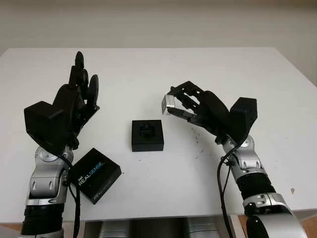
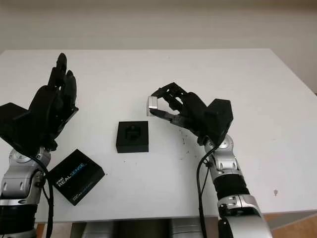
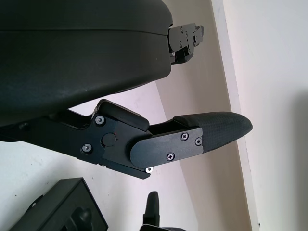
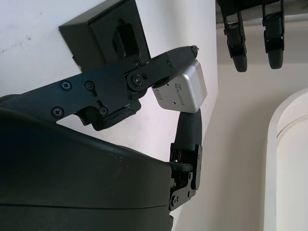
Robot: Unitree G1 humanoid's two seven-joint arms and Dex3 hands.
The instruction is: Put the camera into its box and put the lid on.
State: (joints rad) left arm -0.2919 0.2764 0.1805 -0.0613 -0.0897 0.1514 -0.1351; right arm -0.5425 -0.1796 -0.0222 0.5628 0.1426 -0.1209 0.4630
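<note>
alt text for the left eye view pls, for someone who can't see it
The right hand holds a small silver camera above the white table, right of the open black box. The left hand is open and raised; the lid lies near it.

A white table (image 1: 148, 64) carries a black box (image 1: 147, 135) and lid (image 1: 97, 175).

White table (image 1: 158, 64) under both hands, bare and matte. Scatter of dark specks (image 1: 197, 142) on it just below the right hand (image 1: 198, 106), toward the left hand (image 1: 74, 106). Lone tan fleck (image 1: 291, 190) outboard of the right hand, near the front edge. Pale wall (image 1: 158, 22) beyond both hands
</note>
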